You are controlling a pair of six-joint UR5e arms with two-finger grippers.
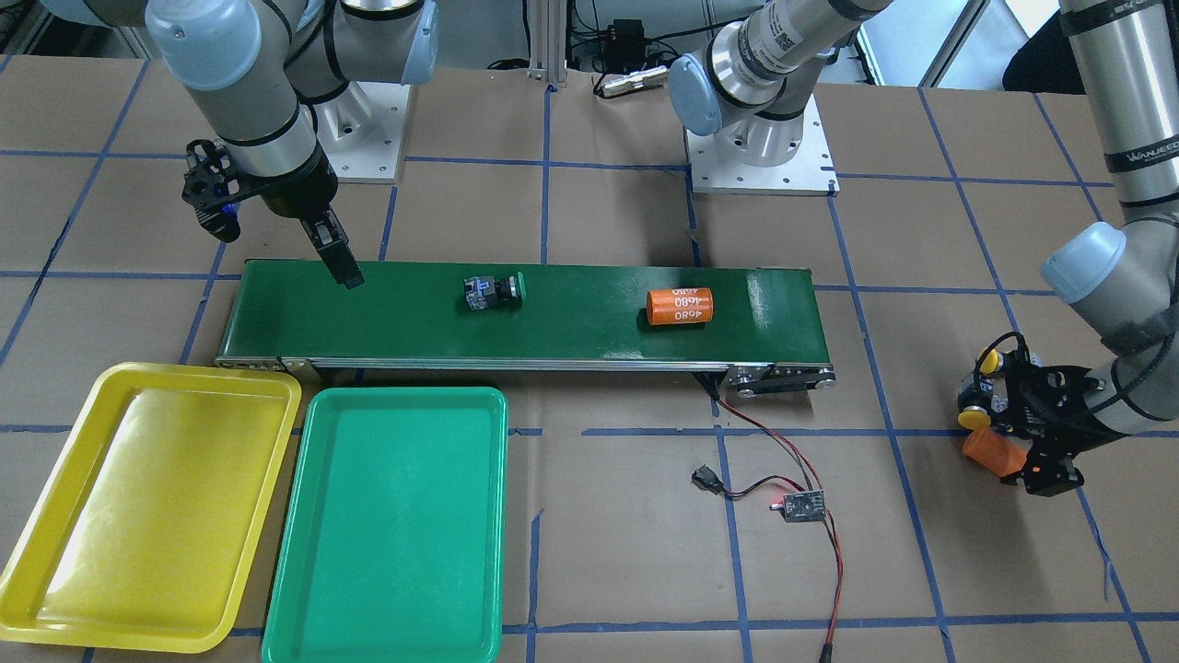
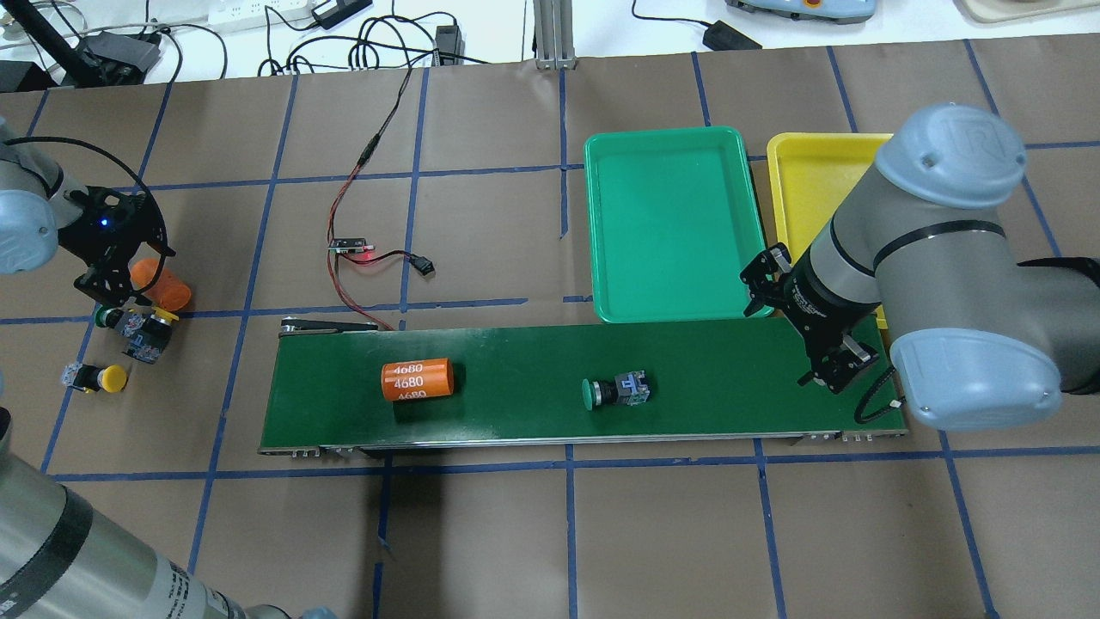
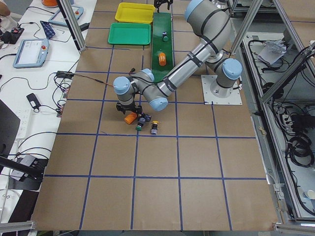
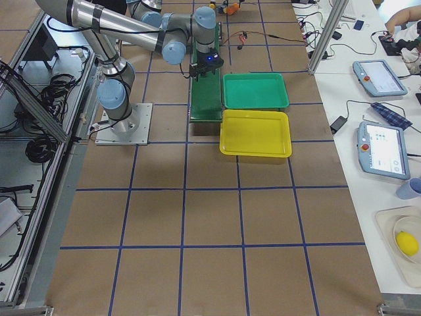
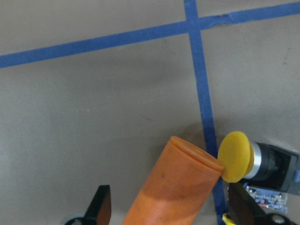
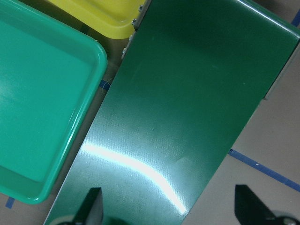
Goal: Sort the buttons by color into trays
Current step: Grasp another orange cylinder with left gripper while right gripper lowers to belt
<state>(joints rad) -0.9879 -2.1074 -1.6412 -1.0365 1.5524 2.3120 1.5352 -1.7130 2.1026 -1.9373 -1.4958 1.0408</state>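
Note:
A green button (image 1: 493,291) lies on its side on the dark-green conveyor belt (image 1: 571,345), mid-belt; it also shows in the overhead view (image 2: 614,391). My right gripper (image 1: 339,262) is open and empty above the belt end nearest the trays (image 6: 168,211). The yellow tray (image 1: 138,516) and green tray (image 1: 396,525) stand side by side, both empty. My left gripper (image 5: 171,208) is open, its fingers on either side of a plain orange cylinder (image 5: 173,187) on the table. A yellow button (image 5: 236,157) lies right beside that cylinder. Another yellow button (image 2: 94,376) and a green-capped one (image 2: 107,316) lie close by.
An orange cylinder marked 4680 (image 1: 679,306) lies on the belt towards the left arm's end. A small circuit board with red-black wires (image 1: 799,505) lies on the table beside the belt. Blue tape lines grid the brown table.

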